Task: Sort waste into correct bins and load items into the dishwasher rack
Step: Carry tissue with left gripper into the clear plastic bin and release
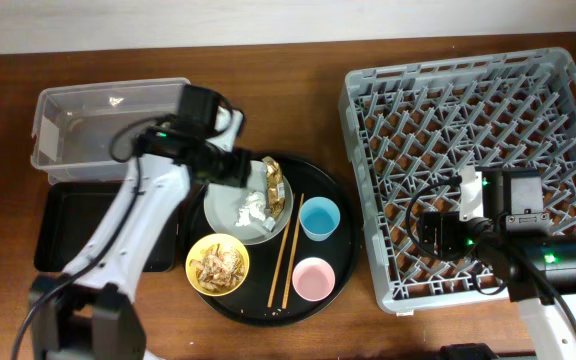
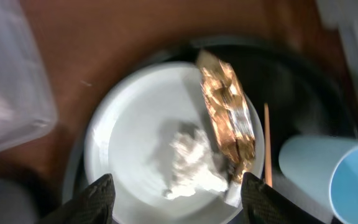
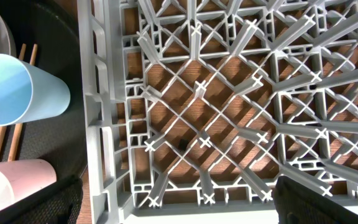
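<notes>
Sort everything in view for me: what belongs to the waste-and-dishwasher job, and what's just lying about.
Belongs to the job: tissue, wrapper, food scraps, clear tub, flat black tray, plate, yellow bowl, blue cup, pink cup, chopsticks, dishwasher rack.

Just there: round black tray carrying the dishes, table.

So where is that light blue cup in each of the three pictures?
Overhead: the light blue cup stands near the middle, on the round black tray, left of the grey rack.
Left wrist: at the lower right edge, partly cut off.
Right wrist: at the upper left, above the pink cup.
Shared landmark: the wooden chopsticks lie right beside it in all three views.
</notes>
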Tool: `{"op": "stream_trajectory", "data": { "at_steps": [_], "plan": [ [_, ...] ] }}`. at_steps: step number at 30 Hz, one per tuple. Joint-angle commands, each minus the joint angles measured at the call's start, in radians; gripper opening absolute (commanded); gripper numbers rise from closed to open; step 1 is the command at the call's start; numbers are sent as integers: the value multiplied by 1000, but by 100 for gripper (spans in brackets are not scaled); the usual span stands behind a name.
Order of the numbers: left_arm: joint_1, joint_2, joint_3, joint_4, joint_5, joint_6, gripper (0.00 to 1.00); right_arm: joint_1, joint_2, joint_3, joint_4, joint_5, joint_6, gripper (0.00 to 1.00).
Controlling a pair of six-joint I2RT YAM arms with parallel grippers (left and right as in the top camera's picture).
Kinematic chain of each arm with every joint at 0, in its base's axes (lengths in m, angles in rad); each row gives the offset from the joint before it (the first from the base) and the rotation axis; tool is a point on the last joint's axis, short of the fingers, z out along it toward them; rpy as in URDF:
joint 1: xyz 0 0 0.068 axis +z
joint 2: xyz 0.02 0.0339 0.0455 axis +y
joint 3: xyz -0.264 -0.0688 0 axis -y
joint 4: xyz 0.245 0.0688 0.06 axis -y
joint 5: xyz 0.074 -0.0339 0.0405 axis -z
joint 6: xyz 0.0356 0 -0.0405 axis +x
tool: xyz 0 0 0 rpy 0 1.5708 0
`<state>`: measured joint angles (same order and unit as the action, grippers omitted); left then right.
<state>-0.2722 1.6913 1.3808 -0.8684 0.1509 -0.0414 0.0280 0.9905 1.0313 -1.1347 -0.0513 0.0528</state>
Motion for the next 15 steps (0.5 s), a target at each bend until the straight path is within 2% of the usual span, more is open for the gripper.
{"op": "stream_trajectory", "data": {
  "at_steps": [1, 4, 5, 7, 8, 12, 15],
  "plan": [
    [-50, 100, -80, 7, 10, 8, 64, 5, -1, 21, -4, 8, 8, 99],
    [-61, 203, -90, 18, 9, 8, 61, 5, -1, 21, -4, 8, 8, 99],
    [-61, 235, -90, 23, 10, 8, 50, 5, -1, 21, -4, 8, 8, 99],
    [-61, 261, -90, 23, 10, 8, 13, 5, -1, 21, -6, 8, 8, 99],
    [-61, 249, -78, 16, 10, 8, 0, 5, -1, 21, -6, 8, 8, 99],
    [-37, 140, 14, -10, -10, 8, 0, 5, -1, 21, -6, 8, 8, 99],
    [41, 2, 75, 10, -163, 8, 0, 5, -1, 21, -6, 8, 8, 99]
  ]
}}
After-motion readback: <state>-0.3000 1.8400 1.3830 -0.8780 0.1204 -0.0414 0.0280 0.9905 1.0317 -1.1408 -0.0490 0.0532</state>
